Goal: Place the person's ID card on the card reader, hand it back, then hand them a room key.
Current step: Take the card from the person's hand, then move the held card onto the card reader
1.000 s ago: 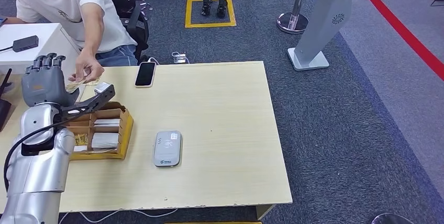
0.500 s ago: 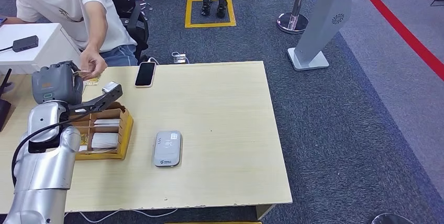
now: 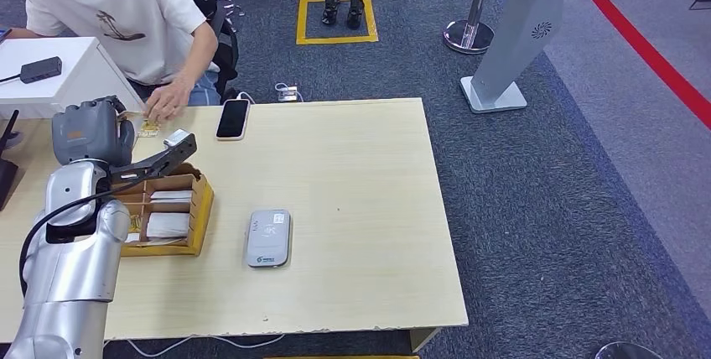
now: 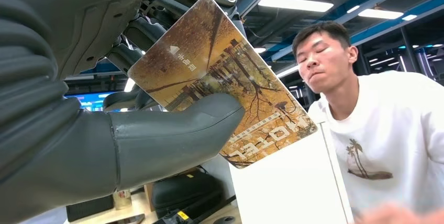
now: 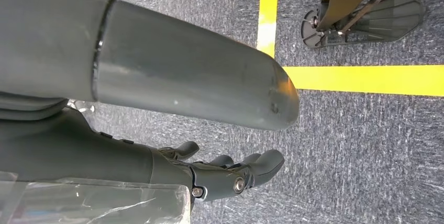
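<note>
I've got my left hand [image 3: 90, 131] raised toward the person [image 3: 126, 15], thumb clamping the room key [image 4: 220, 82] face-out after they handed it to me; right hand [image 5: 209, 174] hangs empty, fingers loosely apart.

Seated person in white t-shirt [image 3: 126, 15] cut off at head view's top edge, autumn-printed hotel key card [image 4: 220, 82] partly covered by grey left hand [image 4: 104, 130] thumb, person's blurred hand [image 4: 392, 214] at wrist frame's bottom edge.
</note>
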Available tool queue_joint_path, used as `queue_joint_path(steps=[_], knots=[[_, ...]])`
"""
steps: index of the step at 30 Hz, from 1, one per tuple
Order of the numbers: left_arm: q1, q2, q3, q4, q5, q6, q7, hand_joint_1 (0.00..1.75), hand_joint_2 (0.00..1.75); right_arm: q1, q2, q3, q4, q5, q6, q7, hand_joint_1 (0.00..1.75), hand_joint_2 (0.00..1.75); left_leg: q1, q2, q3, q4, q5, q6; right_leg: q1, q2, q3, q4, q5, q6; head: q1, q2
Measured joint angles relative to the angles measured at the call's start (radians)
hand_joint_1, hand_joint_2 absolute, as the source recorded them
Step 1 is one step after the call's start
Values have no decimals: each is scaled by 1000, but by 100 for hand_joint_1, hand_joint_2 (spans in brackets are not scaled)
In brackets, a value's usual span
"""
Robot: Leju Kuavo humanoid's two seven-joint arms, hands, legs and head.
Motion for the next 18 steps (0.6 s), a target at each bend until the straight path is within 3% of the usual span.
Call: queue_joint_path(steps=[7, 18], knots=[[-3, -3, -16, 9, 0, 12, -27, 175, 175, 0, 0, 0, -1, 6, 1, 1, 0, 0, 0, 0, 0, 0, 0, 0, 0, 0, 0, 0, 0, 0, 0, 0], [70, -66, -205, 1, 0, 58, -82, 175, 175, 0, 0, 0, -1, -3, 1, -1, 0, 0, -1, 0, -1, 0, -1, 1, -1, 0, 0, 0, 0, 0, 0, 0]])
